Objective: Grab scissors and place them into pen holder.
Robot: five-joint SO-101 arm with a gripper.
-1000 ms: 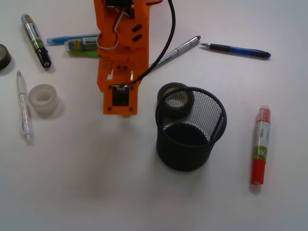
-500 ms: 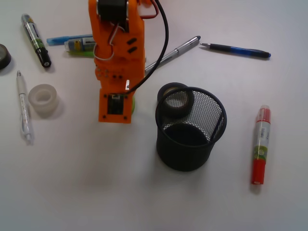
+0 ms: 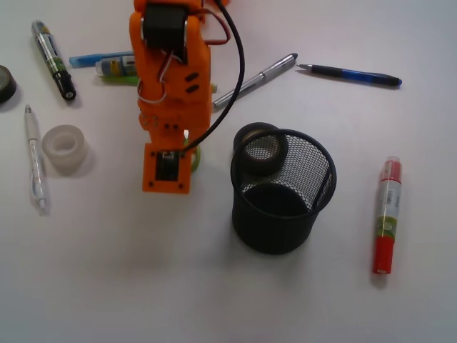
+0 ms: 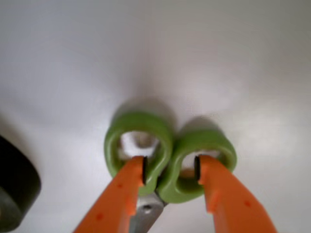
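Observation:
The scissors (image 4: 138,120) show lime-green loop handles and a silver pivot in the wrist view. My gripper (image 4: 169,169) is still open around them, one orange fingertip inside each loop, not yet pinching the two adjoining loop walls. They lie on the white table, casting a shadow. In the front view only a green sliver of the scissors (image 3: 195,158) shows beside my orange gripper (image 3: 187,163), which hides the blades. The black mesh pen holder (image 3: 275,236) stands upright to the right of the gripper, a short gap away.
A black tape roll (image 3: 260,148) lies on the table behind the holder. A clear tape roll (image 3: 65,148) and white pen (image 3: 33,157) lie left. A red marker (image 3: 386,216) lies right; a silver pen (image 3: 257,78), blue pen (image 3: 351,74) and markers (image 3: 53,58) lie behind.
The arm has moved toward the camera and slightly left. More of the green edge of the scissors now shows beside the gripper than a second ago.

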